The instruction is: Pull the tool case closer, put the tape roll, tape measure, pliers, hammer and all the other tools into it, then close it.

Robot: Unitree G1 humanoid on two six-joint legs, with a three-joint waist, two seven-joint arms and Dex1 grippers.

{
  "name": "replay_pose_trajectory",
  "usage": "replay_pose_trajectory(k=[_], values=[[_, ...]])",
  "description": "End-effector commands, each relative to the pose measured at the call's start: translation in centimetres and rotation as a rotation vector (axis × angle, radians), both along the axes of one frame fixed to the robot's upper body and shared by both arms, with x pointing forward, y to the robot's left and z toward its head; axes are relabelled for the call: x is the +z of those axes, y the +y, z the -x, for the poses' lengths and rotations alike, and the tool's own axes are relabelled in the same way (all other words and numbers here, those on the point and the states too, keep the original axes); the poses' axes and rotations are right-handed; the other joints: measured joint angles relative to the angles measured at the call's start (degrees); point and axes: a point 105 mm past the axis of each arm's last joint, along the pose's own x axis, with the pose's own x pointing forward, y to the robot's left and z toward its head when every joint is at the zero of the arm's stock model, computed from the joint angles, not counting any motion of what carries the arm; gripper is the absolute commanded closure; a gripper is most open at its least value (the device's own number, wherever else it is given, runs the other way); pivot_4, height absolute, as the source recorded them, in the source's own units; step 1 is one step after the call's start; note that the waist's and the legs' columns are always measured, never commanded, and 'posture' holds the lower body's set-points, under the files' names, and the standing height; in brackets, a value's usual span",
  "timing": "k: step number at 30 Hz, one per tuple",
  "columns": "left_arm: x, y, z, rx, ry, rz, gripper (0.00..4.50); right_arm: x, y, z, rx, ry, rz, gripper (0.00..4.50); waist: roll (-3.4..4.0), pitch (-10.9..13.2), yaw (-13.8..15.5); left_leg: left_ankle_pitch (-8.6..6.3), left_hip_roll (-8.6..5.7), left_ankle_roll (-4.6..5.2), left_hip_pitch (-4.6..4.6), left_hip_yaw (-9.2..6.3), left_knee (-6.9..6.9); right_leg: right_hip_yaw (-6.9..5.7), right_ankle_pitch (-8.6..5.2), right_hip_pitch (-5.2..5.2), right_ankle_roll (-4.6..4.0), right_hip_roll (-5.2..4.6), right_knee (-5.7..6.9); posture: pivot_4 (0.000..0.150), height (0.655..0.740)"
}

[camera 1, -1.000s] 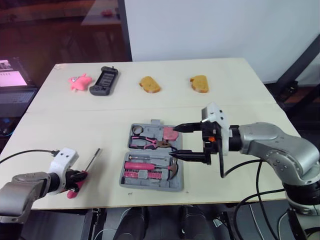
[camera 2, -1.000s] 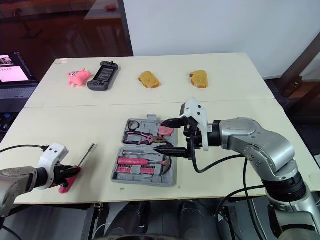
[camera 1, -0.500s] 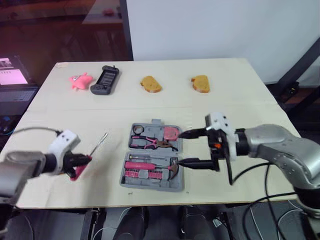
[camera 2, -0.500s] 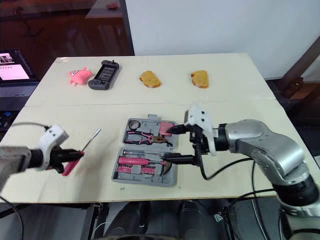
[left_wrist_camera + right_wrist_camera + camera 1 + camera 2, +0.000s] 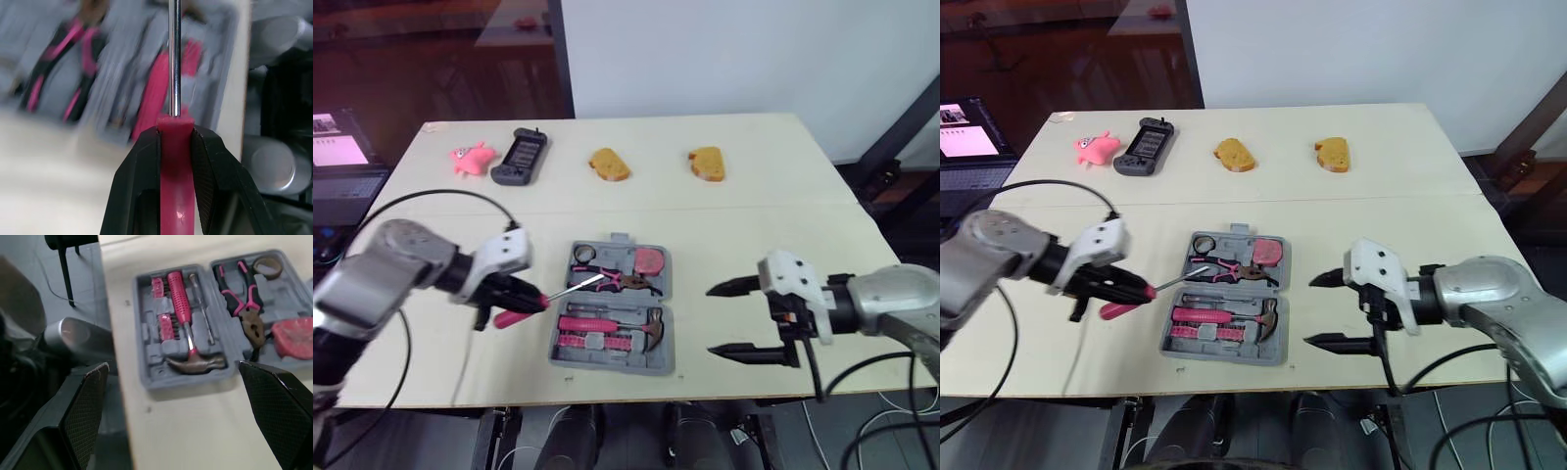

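Left to centre: the left gripper (image 5: 175, 137) is clamping the pink handle of a screwdriver (image 5: 514, 315), its fingers closed tight on both sides of the grip. The screwdriver's long axis is running from the handle, just left of the tool case (image 5: 607, 358), to the bare shaft, which is reaching rightward and slightly away over the case's left edge, with the tip hanging near the pliers (image 5: 607, 282).

Centre: the case is lying open on the table, with the tape roll (image 5: 580, 255) and tape measure (image 5: 649, 260) in the far half and the hammer (image 5: 636, 328) in the near half, its handle lying left to right.

Right: the right gripper (image 5: 710, 320) is hovering beside the case with fingers spread wide, holding nothing.

Judgement: the left arm is placing the screwdriver; its shaft probably needs turning parallel to the hammer handle before lowering.
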Motion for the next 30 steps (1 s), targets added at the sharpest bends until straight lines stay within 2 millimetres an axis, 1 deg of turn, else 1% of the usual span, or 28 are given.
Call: replay_pose_trajectory(k=[1,2,5,11,14,18,20,22,24,27,30], values=[[0.1,-2.4,1.0,-0.114,-0.018,0.002,4.13,0.8,0.6,1.4,0.028,-0.016,-0.007,0.0,-0.1,0.06,-0.22,-0.01,0.05,0.02,0.03,-0.03,-0.02,0.0,0.02,-0.01,0.05,0.01,0.01,0.15,0.74],[-0.1,-2.8,1.1,-0.128,-0.016,0.005,4.13,0.8,0.6,1.6,0.022,-0.015,-0.006,0.0,-0.13,0.08,-0.26,-0.02,0.07,0.03,0.03,-0.06,-0.03,0.0,0.02,-0.01,0.07,0.03,0.01,0.15,0.74],[-1.2,-3.4,1.1,-0.159,-0.017,-0.017,4.13,0.7,0.5,2.2,0.004,0.005,-0.003,0.0,-0.14,0.1,-0.33,-0.03,0.09,0.05,0.04,-0.09,-0.04,0.0,0.02,-0.02,0.08,0.06,0.03,0.15,0.74],[-2.2,-4.2,1.0,-0.162,0.006,-0.022,4.13,0.9,0.7,2.6,-0.022,0.02,-0.009,0.0,-0.24,0.16,0.11,-0.03,0.07,0.05,0.06,-0.11,0.04,0.0,0.01,0.07,0.07,0.05,0.01,0.15,0.74],[-2.4,-3.8,0.9,-0.139,0.023,-0.046,4.13,1.0,0.9,2.7,-0.025,0.03,-0.015,0.0,-0.27,0.18,0.03,-0.03,0.05,0.05,0.06,-0.19,0.06,-0.01,0.0,0.11,0.07,0.05,0.0,0.15,0.74],[-2.4,-3.2,1.7,-0.141,0.08,-0.109,4.13,1.0,0.9,2.6,-0.033,0.031,-0.009,0.0,-0.27,0.18,-0.03,-0.03,0.05,0.05,0.07,-0.2,0.04,-0.03,0.0,0.11,0.1,0.06,0.01,0.15,0.74],[-1.8,-2.9,2.0,-0.139,0.117,-0.161,4.13,1.0,1.2,2.7,-0.023,0.04,-0.018,0.0,-0.32,0.21,-0.03,-0.03,0.05,0.05,0.07,-0.21,0.04,-0.03,-0.01,0.11,0.1,0.06,0.01,0.15,0.74],[-1.1,-2.9,1.9,-0.135,0.119,-0.179,4.13,1.1,1.4,2.6,-0.019,0.042,-0.023,0.0,-0.32,0.21,0.01,-0.03,0.05,0.05,0.07,-0.21,0.05,-0.03,-0.01,0.12,0.11,0.08,0.02,0.15,0.74],[-0.9,-2.5,1.5,-0.122,0.109,-0.191,4.13,1.1,1.5,2.5,-0.018,0.042,-0.027,0.0,-0.32,0.21,-0.01,-0.03,0.03,0.06,0.09,-0.21,0.06,-0.04,-0.03,0.18,0.14,0.07,0.01,0.15,0.74],[-1.3,-1.6,1.3,-0.087,0.111,-0.211,4.13,1.2,1.7,2.3,-0.017,0.039,-0.033,0.0,-0.32,0.21,-0.09,-0.04,0.01,0.06,0.13,-0.24,0.04,-0.04,-0.05,0.21,0.18,0.05,0.0,0.15,0.74],[-1.8,-1.0,1.7,-0.084,0.122,-0.249,4.13,1.1,1.8,2.3,-0.013,0.046,-0.035,0.0,-0.32,0.22,-0.26,-0.04,0.02,0.06,0.13,-0.25,0.02,-0.04,-0.05,0.2,0.18,0.06,0.01,0.15,0.74]])
